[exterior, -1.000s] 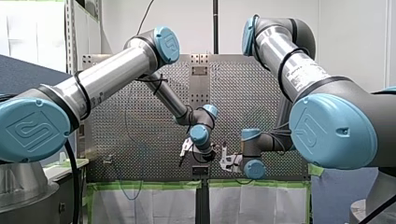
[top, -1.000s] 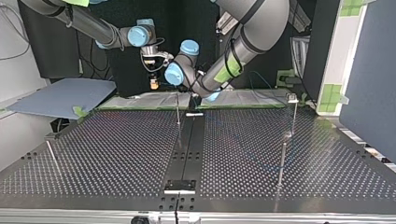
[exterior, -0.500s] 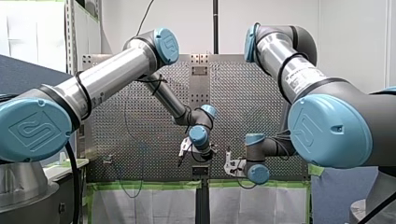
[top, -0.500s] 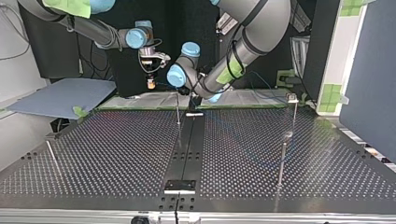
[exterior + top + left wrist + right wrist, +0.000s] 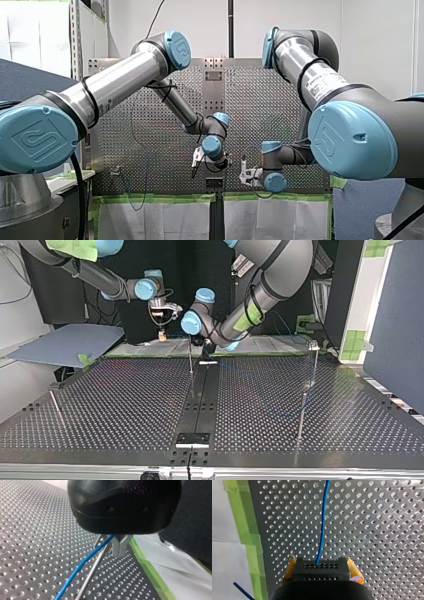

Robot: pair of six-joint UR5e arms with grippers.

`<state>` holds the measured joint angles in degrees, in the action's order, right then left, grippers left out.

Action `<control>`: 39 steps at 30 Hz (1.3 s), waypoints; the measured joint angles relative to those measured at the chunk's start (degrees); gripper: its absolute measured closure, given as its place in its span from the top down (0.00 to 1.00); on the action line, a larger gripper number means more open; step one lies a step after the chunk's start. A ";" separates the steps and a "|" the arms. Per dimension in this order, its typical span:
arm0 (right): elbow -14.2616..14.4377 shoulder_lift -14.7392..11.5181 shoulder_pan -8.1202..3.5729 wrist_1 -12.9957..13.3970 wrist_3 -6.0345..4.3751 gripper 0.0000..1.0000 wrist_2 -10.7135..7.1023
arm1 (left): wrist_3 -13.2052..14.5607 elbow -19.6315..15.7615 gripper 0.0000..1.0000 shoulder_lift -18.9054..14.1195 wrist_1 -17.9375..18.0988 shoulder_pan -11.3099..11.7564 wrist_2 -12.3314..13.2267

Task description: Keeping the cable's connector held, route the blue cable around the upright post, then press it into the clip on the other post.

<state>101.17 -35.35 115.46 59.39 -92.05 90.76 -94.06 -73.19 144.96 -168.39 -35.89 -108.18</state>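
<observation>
Here, my left end effector [image 5: 111, 545] tilted down, clamped on blue cable [image 5: 82, 563]; my right end effector [image 5: 322, 566], grip unclear.

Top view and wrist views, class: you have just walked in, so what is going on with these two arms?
My right gripper has the black connector at its yellow pads, though its grip is unclear, and the blue cable runs from there over the perforated table. My left gripper has the cable between its metal fingers, close to the top of a thin upright post. The cable runs alongside that post, and I cannot see it wrapped round it yet.
</observation>
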 joint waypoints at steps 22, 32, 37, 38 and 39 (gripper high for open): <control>-1.70 0.21 -1.48 0.13 -0.25 0.00 -2.21 | -3.25 0.00 0.00 1.91 3.62 2.57 4.95; -2.02 0.32 -1.98 0.49 -0.07 0.00 -2.80 | -4.02 0.00 0.00 1.93 5.39 3.97 5.67; -2.32 0.39 -2.28 0.53 0.08 0.00 -3.02 | -4.27 0.00 0.00 1.95 5.42 4.90 6.41; -2.40 0.39 -2.36 0.54 0.12 0.00 -3.08 | -4.35 0.00 0.00 1.97 5.40 5.07 6.61; -2.47 0.40 -2.42 0.54 0.14 0.00 -3.14 | -4.45 0.00 0.00 1.96 5.35 5.29 6.81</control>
<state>98.69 -34.96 113.03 59.93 -91.91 87.62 -98.50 -73.19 146.92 -163.04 -30.60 -101.37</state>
